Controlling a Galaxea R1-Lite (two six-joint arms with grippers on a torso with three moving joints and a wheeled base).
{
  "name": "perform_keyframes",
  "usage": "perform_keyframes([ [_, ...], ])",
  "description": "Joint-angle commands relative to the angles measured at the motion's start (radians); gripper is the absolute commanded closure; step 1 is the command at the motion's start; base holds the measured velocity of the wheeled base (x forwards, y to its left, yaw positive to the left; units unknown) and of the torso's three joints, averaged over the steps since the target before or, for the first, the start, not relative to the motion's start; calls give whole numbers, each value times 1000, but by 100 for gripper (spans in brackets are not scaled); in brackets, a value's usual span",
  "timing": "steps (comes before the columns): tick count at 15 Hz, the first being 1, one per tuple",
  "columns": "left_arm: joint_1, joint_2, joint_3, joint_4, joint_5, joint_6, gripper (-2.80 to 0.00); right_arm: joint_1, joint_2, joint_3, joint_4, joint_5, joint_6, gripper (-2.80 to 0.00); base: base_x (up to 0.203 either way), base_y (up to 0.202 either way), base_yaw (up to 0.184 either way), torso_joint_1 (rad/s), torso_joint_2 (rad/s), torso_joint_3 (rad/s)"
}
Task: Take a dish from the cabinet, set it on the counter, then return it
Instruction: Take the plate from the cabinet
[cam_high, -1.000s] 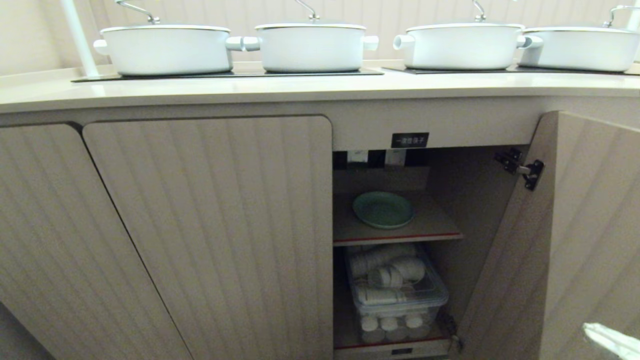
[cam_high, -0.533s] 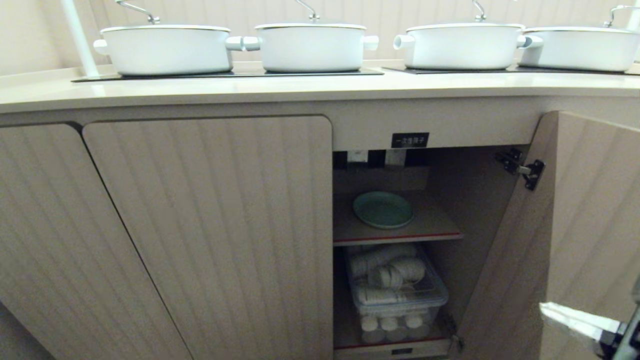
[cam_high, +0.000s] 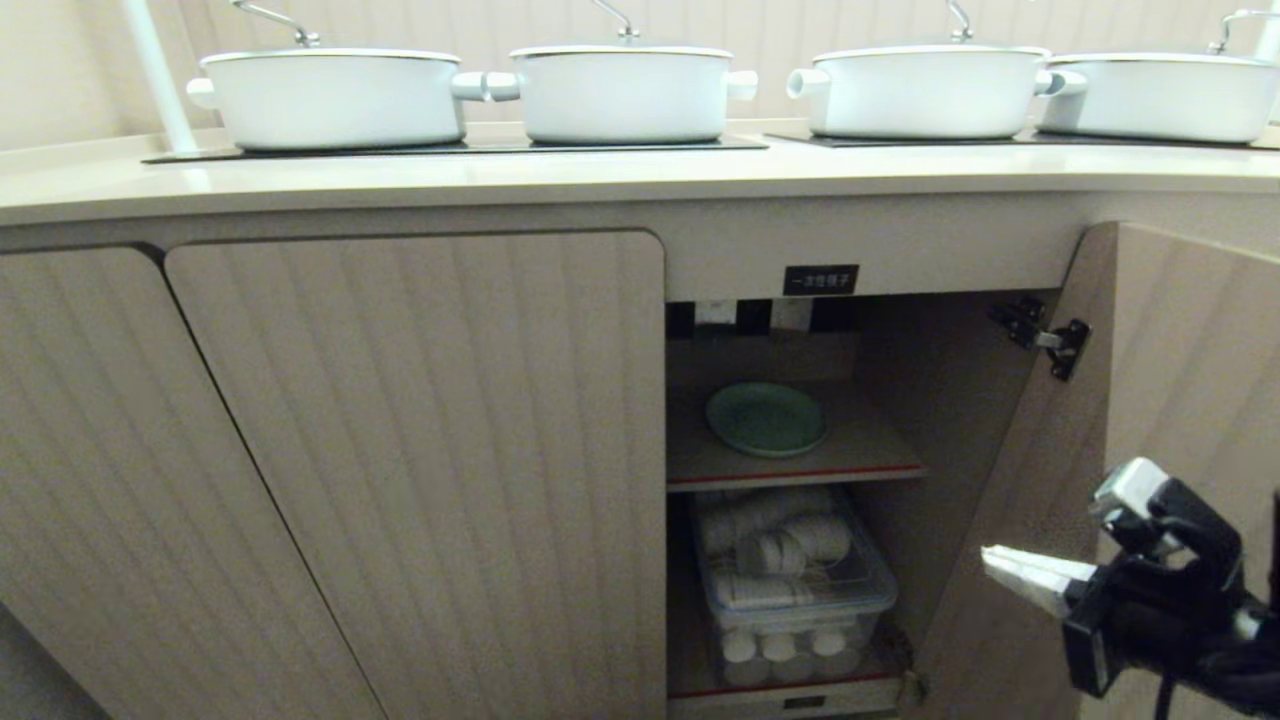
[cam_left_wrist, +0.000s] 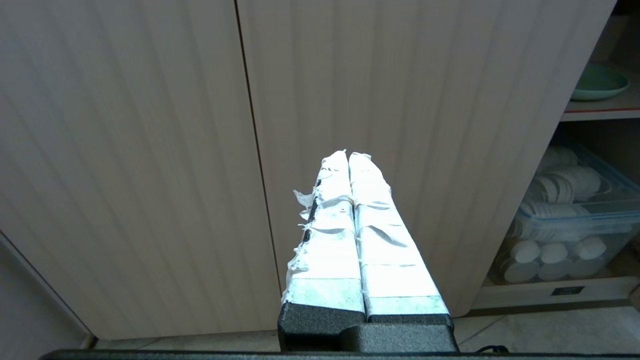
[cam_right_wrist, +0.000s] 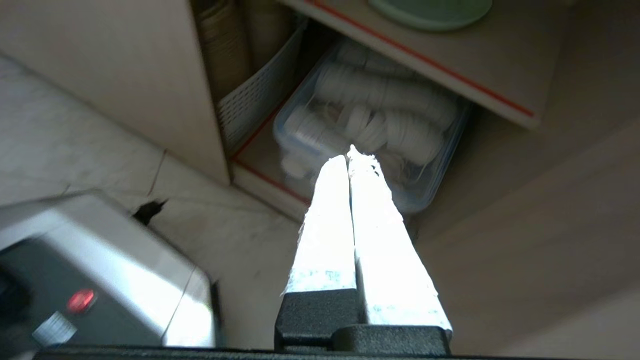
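Note:
The cabinet (cam_high: 900, 250) stands open, its ribbed door (cam_high: 1180, 400) swung out to the right. On its inner shelf (cam_high: 860, 450) lies the pale mint-green dish (cam_high: 766, 418), also showing as the dish (cam_right_wrist: 432, 11) in the right wrist view and the dish (cam_left_wrist: 599, 83) in the left wrist view. My right gripper (cam_high: 990, 560) is shut and empty, low at the right in front of the open door, pointing left toward the opening, well below and right of the dish. My left gripper (cam_left_wrist: 348, 155) is shut and empty, facing the closed doors to the left. The counter (cam_high: 620, 170) runs above.
Several white lidded pots (cam_high: 625, 90) sit on black hob panels on the counter. A clear plastic bin (cam_high: 790, 590) of white cups fills the cabinet's lower space. Closed ribbed doors (cam_high: 420, 450) lie left of the opening. The open door stands close beside my right arm.
My right arm has come further into the head view from the lower right corner and moved left, toward the cabinet opening. The dish and door have not moved.

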Motion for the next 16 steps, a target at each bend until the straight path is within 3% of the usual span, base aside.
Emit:
perform_keyframes([
  [1,-1,0,0,0,0,0,0,0,156,-13,-83,-12,-1,0,0,0,0,0,0,0],
  [8,-1,0,0,-1,0,0,0,32,399,-168,-252,-238,80,0,0,0,0,0,0,0],
  [16,0,0,0,0,0,0,0,69,594,-314,-351,-328,167,0,0,0,0,0,0,0],
])
